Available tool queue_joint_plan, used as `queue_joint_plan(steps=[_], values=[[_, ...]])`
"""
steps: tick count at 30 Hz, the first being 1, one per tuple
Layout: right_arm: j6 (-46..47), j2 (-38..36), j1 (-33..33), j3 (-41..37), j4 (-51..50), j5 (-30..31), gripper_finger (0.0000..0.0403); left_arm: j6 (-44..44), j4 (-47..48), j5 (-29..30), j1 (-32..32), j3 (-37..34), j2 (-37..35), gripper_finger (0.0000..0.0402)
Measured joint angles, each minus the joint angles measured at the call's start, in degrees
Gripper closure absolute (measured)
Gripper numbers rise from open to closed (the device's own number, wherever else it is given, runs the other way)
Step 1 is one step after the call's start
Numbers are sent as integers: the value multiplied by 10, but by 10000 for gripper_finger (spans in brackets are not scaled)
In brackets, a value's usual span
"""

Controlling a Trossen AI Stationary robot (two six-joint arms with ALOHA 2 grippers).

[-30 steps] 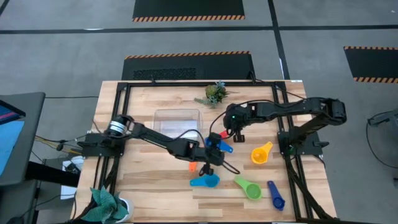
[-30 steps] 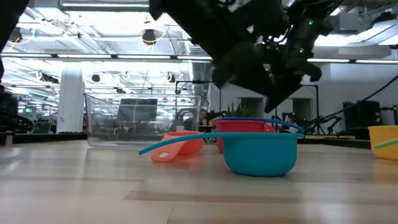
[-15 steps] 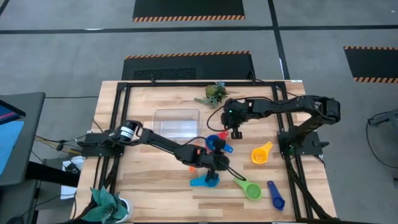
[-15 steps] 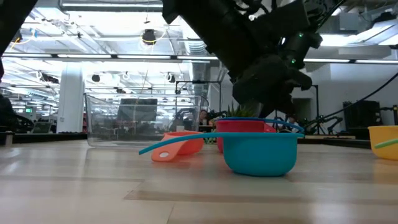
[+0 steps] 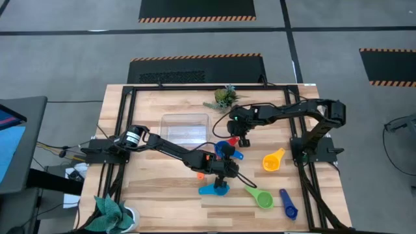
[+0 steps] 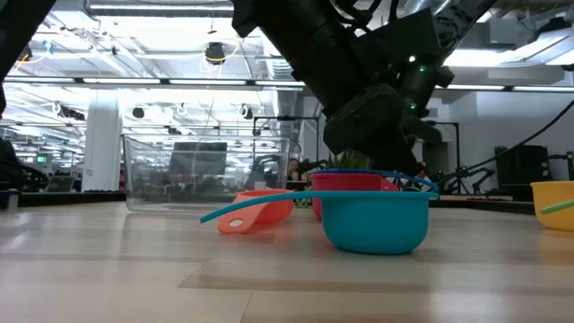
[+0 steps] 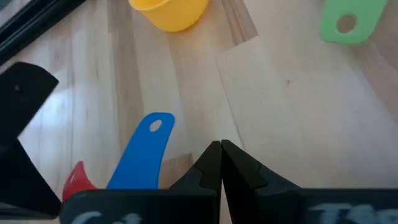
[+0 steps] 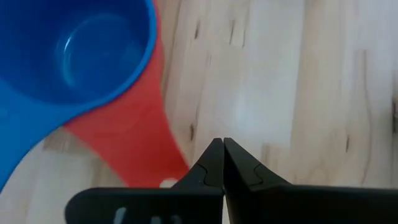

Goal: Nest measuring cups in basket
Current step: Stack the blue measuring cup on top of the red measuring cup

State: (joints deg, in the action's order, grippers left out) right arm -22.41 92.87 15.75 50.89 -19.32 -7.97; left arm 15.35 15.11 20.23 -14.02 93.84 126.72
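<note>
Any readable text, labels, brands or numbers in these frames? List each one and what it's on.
None readable.
Measuring cups: no size marks or numbers show.
Basket: clear plastic, no label in view.
Orange-and-black striped strips on the floor mats: a pattern, not lettering.
Room behind the table in the low view: signs, if any, are too small to read.

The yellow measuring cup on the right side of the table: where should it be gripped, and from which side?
Grip the yellow measuring cup by its flat handle, which sticks out from the bowl toward the far right. The right gripper would probably do best coming from above, fingers pinching across the handle's narrow width; the round bowl offers less purchase.
</note>
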Motion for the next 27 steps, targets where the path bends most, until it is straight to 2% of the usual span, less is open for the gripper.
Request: queue_joint_plan(steps=[14,23,27], values=[[17,-2,-36,0,-19,-12,386,3,0,32,28,0,0,401],[35,-2,-55,0,-22,-13,389,11,-7,66,16,0,0,402],[34,-2,-49,0,-24,9,385,11,3,72,4,1,-2,402]])
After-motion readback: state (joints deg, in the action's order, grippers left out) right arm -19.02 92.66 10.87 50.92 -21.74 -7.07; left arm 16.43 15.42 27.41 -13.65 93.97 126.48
